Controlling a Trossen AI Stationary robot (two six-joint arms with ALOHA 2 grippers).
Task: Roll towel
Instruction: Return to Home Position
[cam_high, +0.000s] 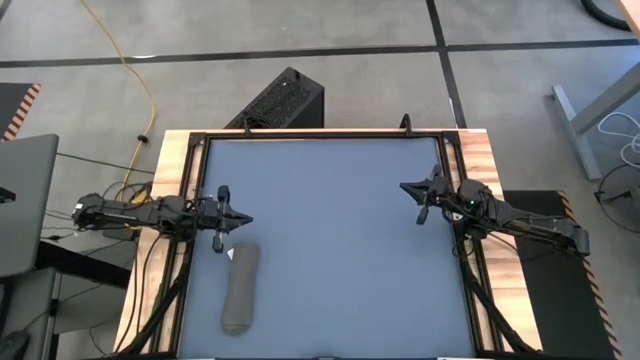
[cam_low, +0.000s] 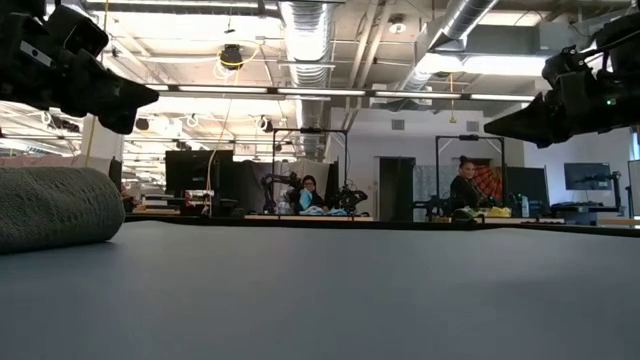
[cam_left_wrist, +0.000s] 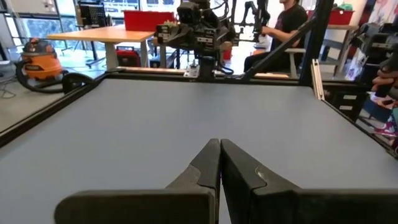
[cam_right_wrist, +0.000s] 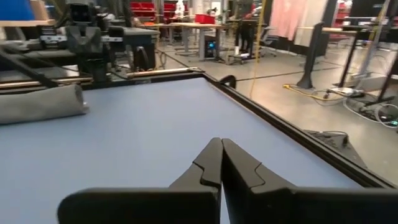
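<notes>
High view: the towel (cam_high: 241, 287) lies rolled into a tight cylinder on the blue desk (cam_high: 340, 230), close to the edge on the left arm's side, with its length running along that edge. A small white tag (cam_high: 229, 253) shows at the end of the roll nearest the left hand (cam_high: 243, 220). That hand hangs just past that end, clear of the cloth, with its fingers drawn to a point. The right hand (cam_high: 408, 187) is at the opposite side of the desk, well apart from the towel, and is likewise drawn to a point. Low view: the rolled towel (cam_low: 55, 205) rests flat on the desk surface at the picture's edge. Both hands are raised above the surface in the upper corners and touch nothing. Two people (cam_low: 308, 190) sit at benches in the room behind. Left wrist view: the left hand (cam_left_wrist: 219, 144) has its two fingers pressed together along their length, with nothing between them. The right arm (cam_left_wrist: 199, 31) faces it from across the bare desk, and an orange vacuum (cam_left_wrist: 37, 55) stands on the floor beyond. Right wrist view: the right hand (cam_right_wrist: 220, 143) is closed in the same way and empty. The towel (cam_right_wrist: 40, 102) lies across the desk from it, below the left arm (cam_right_wrist: 84, 37).
</notes>
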